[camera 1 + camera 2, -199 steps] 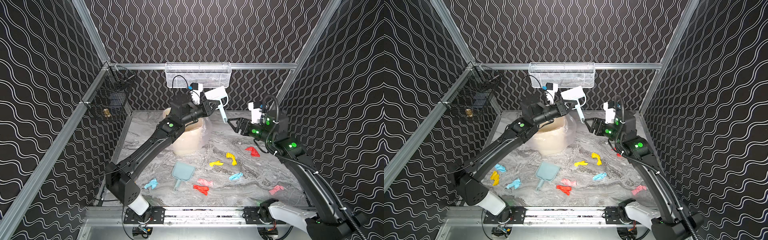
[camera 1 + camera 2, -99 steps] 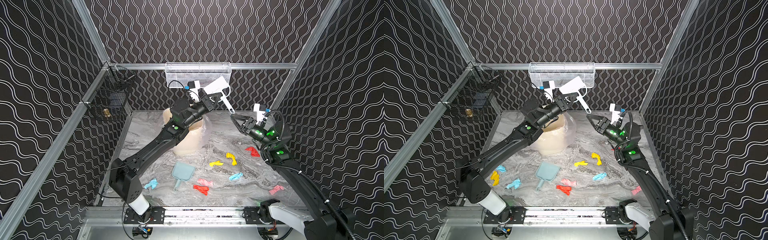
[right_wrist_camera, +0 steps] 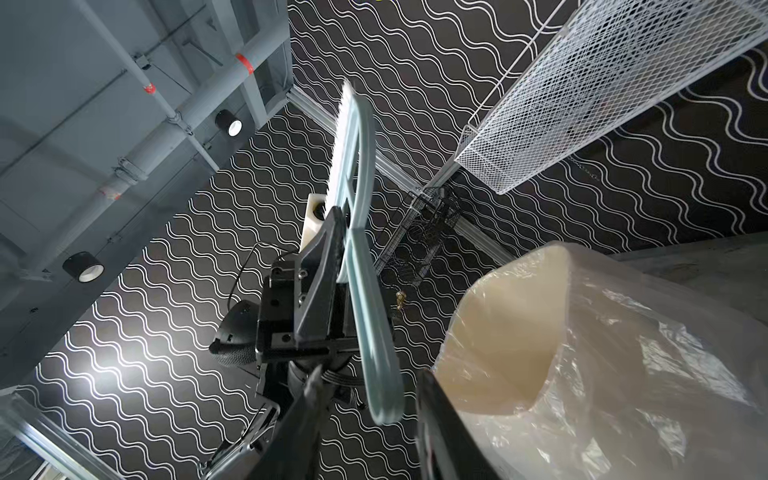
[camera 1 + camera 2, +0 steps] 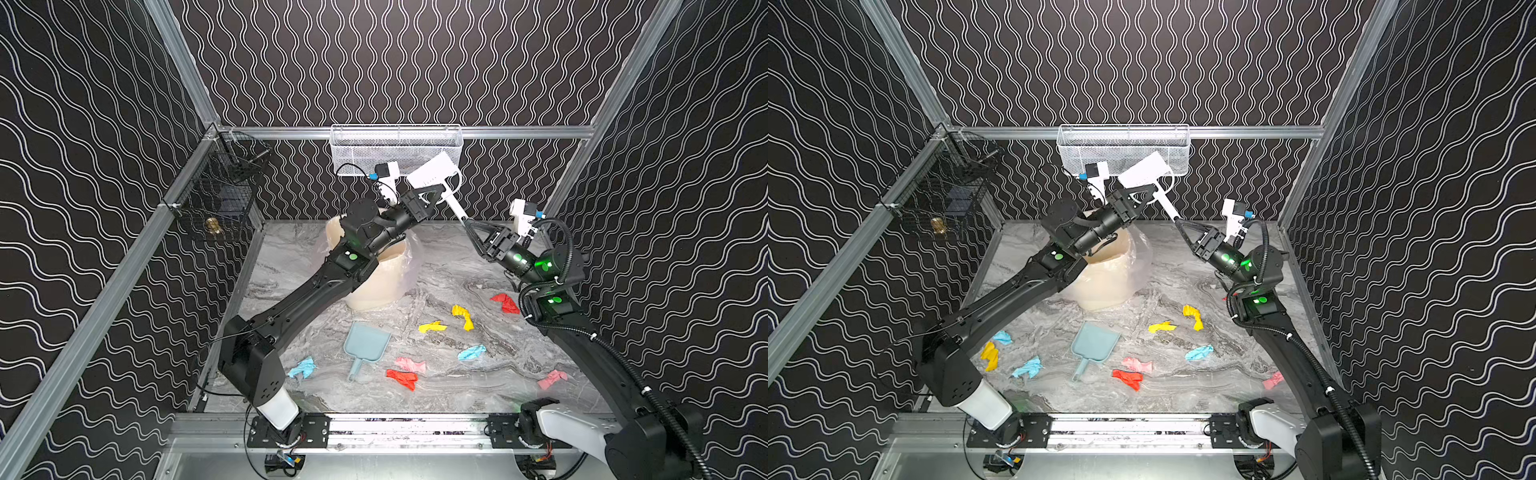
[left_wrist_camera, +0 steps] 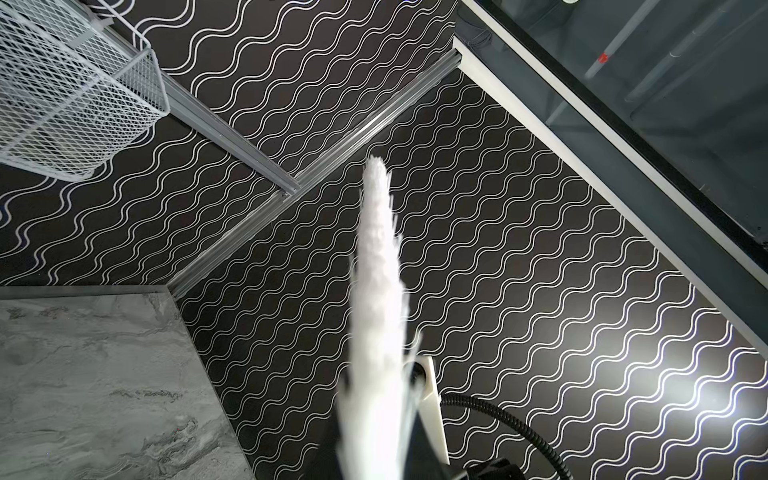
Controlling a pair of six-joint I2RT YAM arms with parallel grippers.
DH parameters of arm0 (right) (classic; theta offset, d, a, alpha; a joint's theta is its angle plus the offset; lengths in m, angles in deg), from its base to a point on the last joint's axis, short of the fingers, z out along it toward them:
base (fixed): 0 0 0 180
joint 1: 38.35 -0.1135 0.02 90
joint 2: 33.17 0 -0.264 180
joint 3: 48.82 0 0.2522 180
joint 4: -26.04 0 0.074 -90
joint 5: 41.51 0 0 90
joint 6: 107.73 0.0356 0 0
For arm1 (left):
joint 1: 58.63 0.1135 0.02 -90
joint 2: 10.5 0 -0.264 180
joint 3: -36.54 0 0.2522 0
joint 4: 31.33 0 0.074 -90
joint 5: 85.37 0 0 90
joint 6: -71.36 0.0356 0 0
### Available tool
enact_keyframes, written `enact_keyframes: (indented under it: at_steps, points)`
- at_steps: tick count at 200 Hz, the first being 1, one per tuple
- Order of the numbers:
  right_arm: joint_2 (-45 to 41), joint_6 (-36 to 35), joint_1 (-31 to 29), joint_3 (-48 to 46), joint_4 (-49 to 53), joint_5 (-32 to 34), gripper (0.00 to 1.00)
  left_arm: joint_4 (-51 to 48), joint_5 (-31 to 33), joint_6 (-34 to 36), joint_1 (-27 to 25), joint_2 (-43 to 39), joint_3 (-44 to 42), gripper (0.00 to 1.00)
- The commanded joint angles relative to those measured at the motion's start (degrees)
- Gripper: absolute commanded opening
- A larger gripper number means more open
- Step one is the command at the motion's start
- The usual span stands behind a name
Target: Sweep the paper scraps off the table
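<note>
Cream plastic waste bin (image 4: 382,286): lined with a clear bag and standing toward the back of the tabletop; everything below is placed from it.
Grey-and-white marble tabletop (image 4: 457,399): carries the bin, the dustpan and all the litter.
Pale blue plastic hand brush with white bristles (image 4: 432,172): up in the air above the bin, off toward the right arm's side. The bristle head is highest and the handle slants down away from the bin.
Left hand (image 4: 438,193): pressed together on the brush where the handle meets the head.
Right hand (image 4: 469,224): fingers (image 3: 309,399) spread either side of the handle's free end. The right wrist view shows a narrow gap on each side.
Small crumpled paper scraps (image 4: 402,377): about ten wads in yellow, red, pink and light blue. They lie on the tabletop in front of the bin and out to both sides of it.
Pale blue plastic dustpan (image 4: 368,345): flat on the tabletop just in front of the bin, handle pointing away from it. The nearest scraps lie close by without touching it.
White wire-mesh basket (image 4: 395,145): hung on the back wall above the bin, behind the brush head.
</note>
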Motion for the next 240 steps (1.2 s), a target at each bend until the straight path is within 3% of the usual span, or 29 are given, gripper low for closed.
enact_keyframes:
  at_steps: [1, 53, 240]
  points:
    - [0.36, 0.87, 0.05, 0.75, -3.5, -0.69, 0.36, 2.22, -0.91, 0.2, -0.45, -0.34, -0.32, 0.0]
    - [0.63, 0.03, 0.01, 2.02, -2.65, -0.75, 0.3, 2.21, -0.13, 0.73, -1.62, -0.94, -1.44, 0.0]
    - [-2.01, 1.92, 0.18, -0.78, -3.4, -0.2, 0.22, 2.21, 2.02, 3.06, -2.98, -2.28, -2.05, 0.0]
